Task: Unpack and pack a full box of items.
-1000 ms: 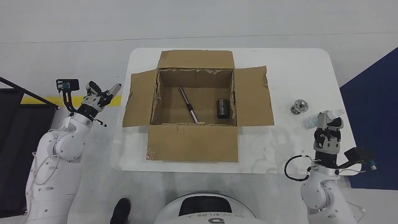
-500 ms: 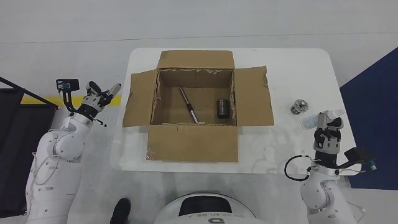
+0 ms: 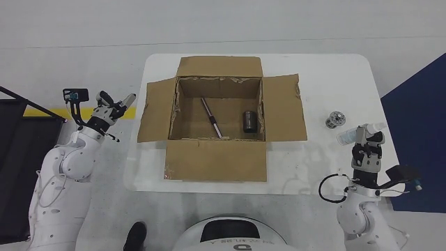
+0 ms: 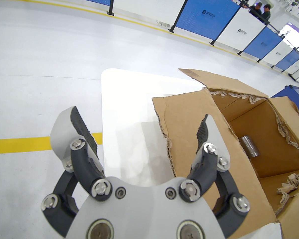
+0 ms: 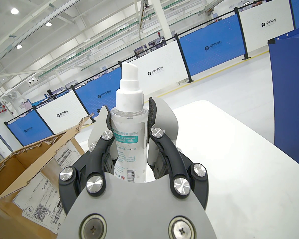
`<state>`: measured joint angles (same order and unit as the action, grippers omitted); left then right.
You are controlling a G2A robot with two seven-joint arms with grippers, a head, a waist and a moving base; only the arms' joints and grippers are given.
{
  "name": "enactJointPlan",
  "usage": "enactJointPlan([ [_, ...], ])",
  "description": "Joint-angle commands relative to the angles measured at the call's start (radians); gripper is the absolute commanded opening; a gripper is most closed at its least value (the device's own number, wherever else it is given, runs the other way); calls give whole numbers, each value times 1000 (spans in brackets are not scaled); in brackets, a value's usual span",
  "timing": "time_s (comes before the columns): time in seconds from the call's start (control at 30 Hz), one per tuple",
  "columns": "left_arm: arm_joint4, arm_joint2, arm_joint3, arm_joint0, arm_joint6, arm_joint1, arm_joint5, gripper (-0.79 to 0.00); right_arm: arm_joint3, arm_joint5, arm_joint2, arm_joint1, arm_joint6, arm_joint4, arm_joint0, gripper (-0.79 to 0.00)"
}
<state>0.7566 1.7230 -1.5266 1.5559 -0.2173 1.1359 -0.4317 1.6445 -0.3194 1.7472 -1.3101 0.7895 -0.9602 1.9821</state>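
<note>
One cardboard box (image 3: pixel 216 160) stands on the white table (image 3: pixel 327 84) with all four flaps folded out. Inside it lie two things: one thin metal rod (image 3: pixel 211 117), slanted across the floor of the box, and one dark metal cylinder (image 3: pixel 249 121) near the box's right wall. Right of the box, well apart from it, one small round metal part (image 3: pixel 335 119) sits on the table. Further right of the box, the right gripper (image 5: pixel 128 106) has its fingers closed around one clear spray bottle (image 5: pixel 129 125) with a white nozzle. The left gripper (image 4: pixel 139 115) hangs left of the box, beyond its left flap, fingers spread wide and holding nothing.
</note>
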Motion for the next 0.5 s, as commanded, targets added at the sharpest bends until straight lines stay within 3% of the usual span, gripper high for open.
enactJointPlan([
  [0.0,0,0,0,0,0,0,0,0,0,0,0,0,0,0,0,-785],
  [0.17,0,0,0,0,0,0,0,0,-17,53,3,-3,-18,14,-30,-785],
  [0.33,0,0,0,0,0,0,0,0,-108,231,-35,-21,76,4,-123,-785],
  [0.47,0,0,0,0,0,0,0,0,-198,273,-57,-29,118,2,-184,-785],
])
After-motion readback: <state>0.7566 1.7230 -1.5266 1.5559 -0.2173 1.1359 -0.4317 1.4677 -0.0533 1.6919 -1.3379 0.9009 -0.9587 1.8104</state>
